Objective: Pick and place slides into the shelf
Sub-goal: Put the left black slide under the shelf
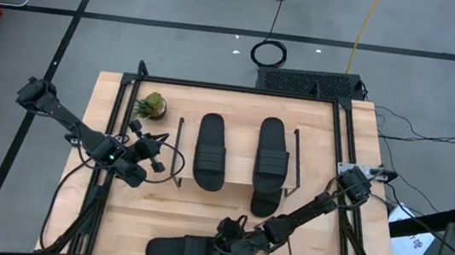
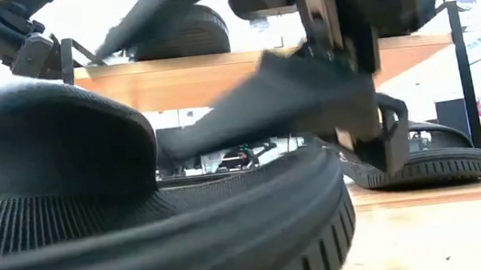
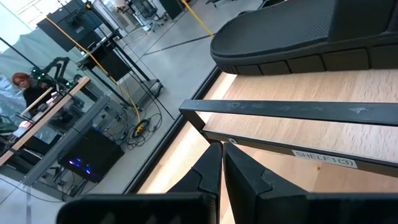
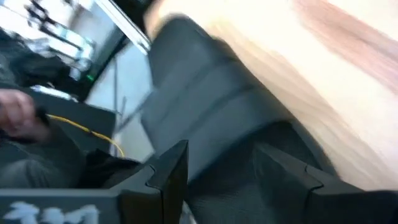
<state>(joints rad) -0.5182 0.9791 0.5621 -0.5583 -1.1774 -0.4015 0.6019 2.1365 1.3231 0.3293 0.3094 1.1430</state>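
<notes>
Slides [image 1: 211, 150] on shelf [image 1: 234, 178]

Shelf [image 1: 234, 180]: low rack, light wooden boards, thin black wire side frames, standing mid-table. Two black slides lie on its top board, soles down, side by side: left slide [image 1: 210, 150], right slide [image 1: 273, 156]. A third slide [image 1: 263, 202] shows partly beneath the right one, protruding from the shelf's front edge. A fourth slide [image 1: 183, 250] lies on the tabletop, well in front of the shelf.
</notes>
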